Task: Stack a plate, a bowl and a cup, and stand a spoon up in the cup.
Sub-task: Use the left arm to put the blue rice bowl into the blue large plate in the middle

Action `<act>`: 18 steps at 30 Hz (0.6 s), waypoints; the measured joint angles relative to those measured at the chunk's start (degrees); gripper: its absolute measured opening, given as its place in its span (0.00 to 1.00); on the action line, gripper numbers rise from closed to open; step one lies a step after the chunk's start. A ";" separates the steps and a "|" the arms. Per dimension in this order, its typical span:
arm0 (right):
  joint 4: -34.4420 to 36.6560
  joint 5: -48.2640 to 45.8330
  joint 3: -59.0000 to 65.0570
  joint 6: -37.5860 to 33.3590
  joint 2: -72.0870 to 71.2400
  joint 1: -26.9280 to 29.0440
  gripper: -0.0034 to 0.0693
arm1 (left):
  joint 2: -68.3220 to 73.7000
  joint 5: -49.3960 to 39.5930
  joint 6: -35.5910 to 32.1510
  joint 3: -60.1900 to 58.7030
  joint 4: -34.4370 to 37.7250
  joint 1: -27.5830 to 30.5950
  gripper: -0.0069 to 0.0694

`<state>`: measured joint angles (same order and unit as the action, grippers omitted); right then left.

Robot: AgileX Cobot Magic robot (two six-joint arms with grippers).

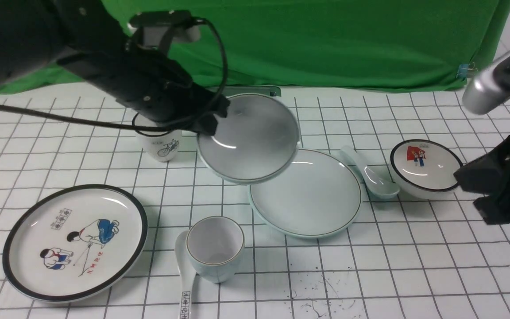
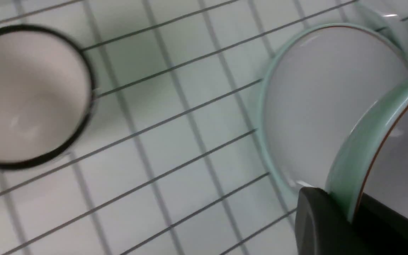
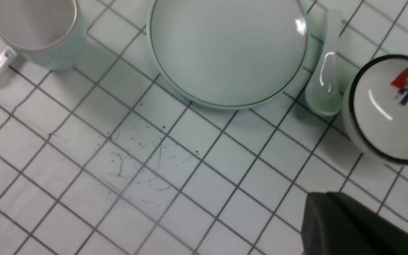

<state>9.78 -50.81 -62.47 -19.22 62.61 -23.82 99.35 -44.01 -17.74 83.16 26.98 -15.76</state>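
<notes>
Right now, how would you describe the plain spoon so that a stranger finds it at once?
Find the pale blue-green plate in the middle of the gridded table. The spoon lies just right of it, between it and the black-rimmed bowl with a red picture. Its handle is unmarked, while the other spoon, beside the cup, carries printed characters.

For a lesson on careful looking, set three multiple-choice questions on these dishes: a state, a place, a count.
1. The plain bowl is: A set down flat; B held tilted in the left claw; C upside down.
2. The plain spoon lies: A in the left claw; B inside the plain bowl; C between the plain plate and the picture bowl.
3. Spoons in view: A one; B two; C four.
Answers: 1 B, the claw pinches its rim; 2 C, the front view shows it there; 3 B, the plain one plus the printed-handle spoon.
</notes>
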 joint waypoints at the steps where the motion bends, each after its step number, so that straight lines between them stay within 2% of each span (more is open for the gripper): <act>1: -0.49 -0.74 -1.15 0.00 -1.05 0.00 0.06 | 1.77 -0.12 -0.06 1.78 1.84 -1.21 0.08; 6: -1.14 -2.97 -2.19 0.00 -4.48 0.00 0.06 | 10.59 -2.79 -0.18 11.12 7.91 -3.49 0.08; 18: -8.11 -5.27 -2.19 1.28 -4.92 0.00 0.06 | 24.07 -4.74 1.26 18.72 4.23 -6.56 0.08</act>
<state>1.67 -56.08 -64.66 -17.93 57.69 -23.82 123.43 -48.76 -16.48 101.89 31.21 -22.33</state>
